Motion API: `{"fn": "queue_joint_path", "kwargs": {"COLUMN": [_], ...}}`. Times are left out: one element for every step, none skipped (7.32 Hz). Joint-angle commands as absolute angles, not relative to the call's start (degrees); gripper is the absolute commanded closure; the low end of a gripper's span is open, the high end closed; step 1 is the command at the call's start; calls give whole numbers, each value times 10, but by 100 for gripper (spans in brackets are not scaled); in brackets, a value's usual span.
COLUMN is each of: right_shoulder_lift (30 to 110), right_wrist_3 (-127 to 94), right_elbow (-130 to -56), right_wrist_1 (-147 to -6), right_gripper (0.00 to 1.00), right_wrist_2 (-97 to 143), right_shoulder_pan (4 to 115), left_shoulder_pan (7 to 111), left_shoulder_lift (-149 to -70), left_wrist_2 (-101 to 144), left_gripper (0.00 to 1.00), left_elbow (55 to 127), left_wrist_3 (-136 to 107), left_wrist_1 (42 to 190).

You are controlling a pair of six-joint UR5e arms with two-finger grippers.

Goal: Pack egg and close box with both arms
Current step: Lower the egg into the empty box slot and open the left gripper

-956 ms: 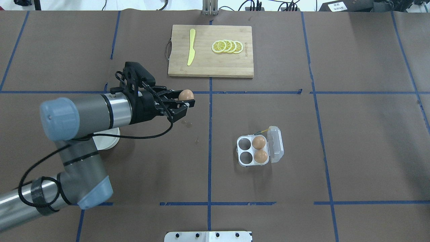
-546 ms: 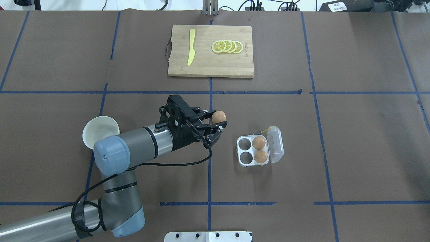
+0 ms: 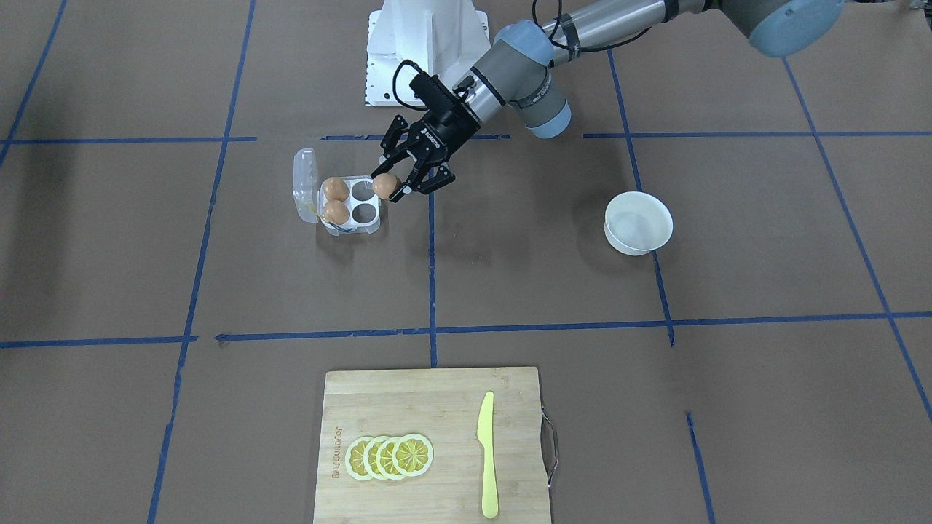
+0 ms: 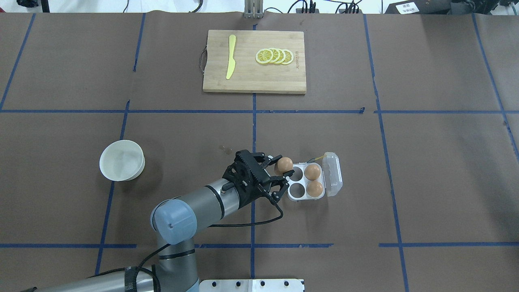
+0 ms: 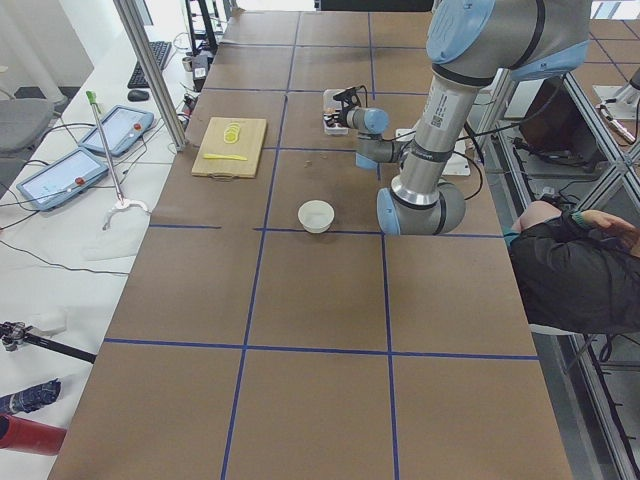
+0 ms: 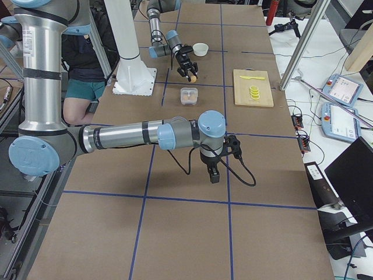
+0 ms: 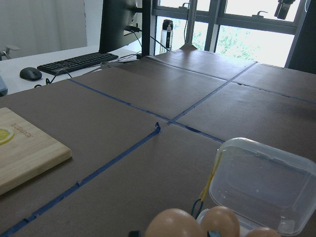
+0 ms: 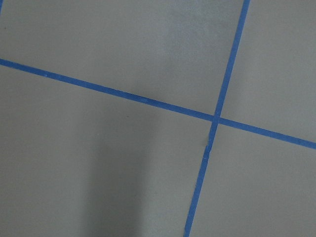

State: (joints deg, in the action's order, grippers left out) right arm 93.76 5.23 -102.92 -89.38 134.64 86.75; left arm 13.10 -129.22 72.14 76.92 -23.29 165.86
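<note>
The clear egg box (image 4: 290, 194) sits open on the table, its lid (image 4: 333, 173) folded out to the right. Two brown eggs (image 4: 312, 172) fill its right cups; the two left cups are empty. My left gripper (image 4: 284, 165) is shut on a third brown egg (image 4: 283, 163), held just above the box's far-left edge. It also shows in the front view (image 3: 389, 186) with the egg (image 3: 384, 185) beside the box (image 3: 354, 227). The left wrist view shows the held egg (image 7: 170, 224) and the lid (image 7: 264, 185). My right gripper (image 6: 214, 175) hangs over bare table; it is open.
A round white bowl (image 4: 121, 160) stands to the left of my left arm. A wooden cutting board (image 4: 254, 77) with a yellow knife (image 4: 230, 56) and lemon slices (image 4: 275, 56) lies at the far middle. Blue tape lines cross the brown table.
My left arm has swung right and toward the near side with the egg, from beside the bowl to the box's left edge. The bowl now shows in full.
</note>
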Motion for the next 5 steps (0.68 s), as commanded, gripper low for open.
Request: {"fn": "queue_joint_path", "kwargs": {"right_shoulder_lift": [939, 939, 939, 939, 939], "right_wrist_3": [51, 51, 51, 51, 51], "right_elbow": [-1029, -1029, -1029, -1029, -1028], "right_wrist_1": [-894, -894, -894, -894, -894], "right_gripper": [0, 0, 0, 0, 0], "right_wrist_2": [1346, 1346, 1346, 1346, 1346], "right_shoulder_pan": [867, 867, 867, 867, 867], "left_shoulder_pan": [124, 123, 123, 123, 123], "left_shoulder_lift": [-1320, -1324, -1325, -1331, -1332], "left_wrist_2": [715, 718, 720, 721, 721], "left_gripper": [100, 95, 91, 87, 85], "left_elbow": [737, 735, 734, 725, 722], "left_wrist_3": [-224, -223, -223, -223, -222], "left_wrist_1": [1662, 1662, 1662, 1662, 1662]}}
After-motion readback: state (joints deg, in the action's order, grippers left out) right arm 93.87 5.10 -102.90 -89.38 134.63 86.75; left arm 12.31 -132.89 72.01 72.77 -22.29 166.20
